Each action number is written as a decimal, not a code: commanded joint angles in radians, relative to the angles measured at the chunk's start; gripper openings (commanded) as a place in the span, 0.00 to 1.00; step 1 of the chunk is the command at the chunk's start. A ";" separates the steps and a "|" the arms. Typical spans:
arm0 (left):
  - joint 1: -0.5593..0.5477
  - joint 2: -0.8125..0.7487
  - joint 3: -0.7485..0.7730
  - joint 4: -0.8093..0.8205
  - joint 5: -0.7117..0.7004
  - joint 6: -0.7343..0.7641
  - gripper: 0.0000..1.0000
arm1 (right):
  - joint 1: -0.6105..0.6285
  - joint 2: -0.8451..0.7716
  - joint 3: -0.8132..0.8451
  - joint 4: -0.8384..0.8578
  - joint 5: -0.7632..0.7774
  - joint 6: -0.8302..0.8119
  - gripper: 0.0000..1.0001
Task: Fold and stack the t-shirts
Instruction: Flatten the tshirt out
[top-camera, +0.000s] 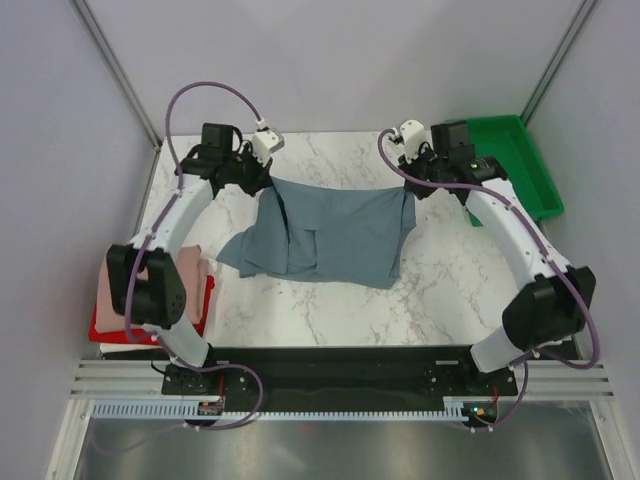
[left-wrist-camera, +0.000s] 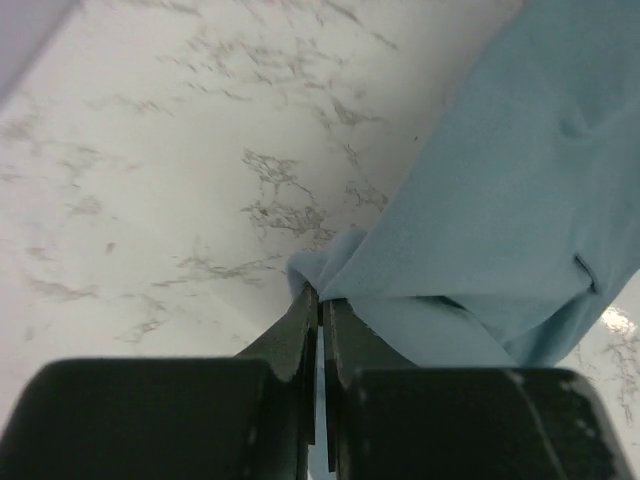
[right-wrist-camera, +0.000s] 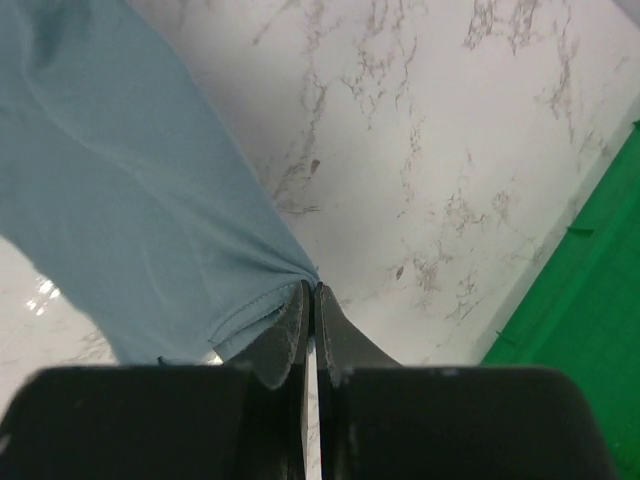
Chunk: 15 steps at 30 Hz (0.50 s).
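Left pincer (left-wrist-camera: 320, 300): pinching one far corner of the tee (top-camera: 330, 235).
Right pincer (right-wrist-camera: 312, 295): pinching the other.
Tee axis: I read it left-right between them, trailing nearward.

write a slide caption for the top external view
Left tool and right tool pinch the far corners of a blue-grey t-shirt over the marble table.

No readable text, label or number anywhere.
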<state>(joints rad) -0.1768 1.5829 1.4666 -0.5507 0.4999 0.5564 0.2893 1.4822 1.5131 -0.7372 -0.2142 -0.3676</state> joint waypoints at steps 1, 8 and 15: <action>-0.001 0.162 0.101 0.018 0.048 0.040 0.03 | -0.054 0.151 0.039 0.119 0.000 -0.019 0.00; 0.007 0.475 0.397 0.020 -0.228 -0.016 0.38 | -0.076 0.498 0.359 0.164 0.059 0.042 0.29; 0.016 0.297 0.318 0.058 -0.316 -0.161 0.64 | -0.124 0.337 0.219 0.144 -0.091 -0.186 0.41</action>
<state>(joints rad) -0.1642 2.0460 1.8465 -0.5442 0.2459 0.4824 0.1879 1.9797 1.8141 -0.6083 -0.2031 -0.4198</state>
